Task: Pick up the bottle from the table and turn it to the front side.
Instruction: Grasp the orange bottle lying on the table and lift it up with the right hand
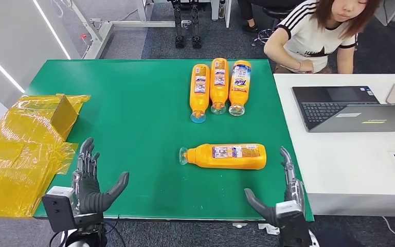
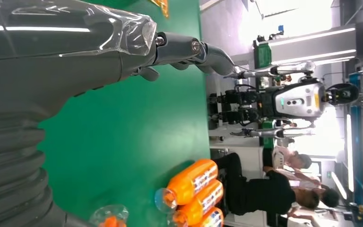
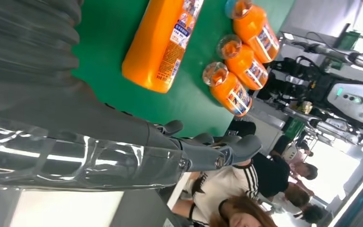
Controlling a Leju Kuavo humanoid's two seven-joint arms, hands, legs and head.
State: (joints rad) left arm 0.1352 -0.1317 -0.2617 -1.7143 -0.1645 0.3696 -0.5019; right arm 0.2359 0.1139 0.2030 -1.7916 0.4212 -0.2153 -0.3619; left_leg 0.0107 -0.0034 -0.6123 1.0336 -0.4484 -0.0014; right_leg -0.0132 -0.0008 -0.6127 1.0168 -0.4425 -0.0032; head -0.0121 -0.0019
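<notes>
One orange plastic detergent bottle (image 1: 225, 156) lies on its side on the smooth green table mat (image 1: 133, 128), clear cap pointing left, just ahead of my right hand (image 1: 283, 198). Both that hand and my left hand (image 1: 90, 182) hover at the near edge, dark fingers spread, holding nothing. Three matching bottles (image 1: 218, 85) lie side by side at the far edge; crinkled yellow film (image 1: 23, 149) sits left.

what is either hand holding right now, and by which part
Nothing is held. The left hand and right hand are both open above the table's near edge, and the lone bottle lies untouched on the mat.
</notes>
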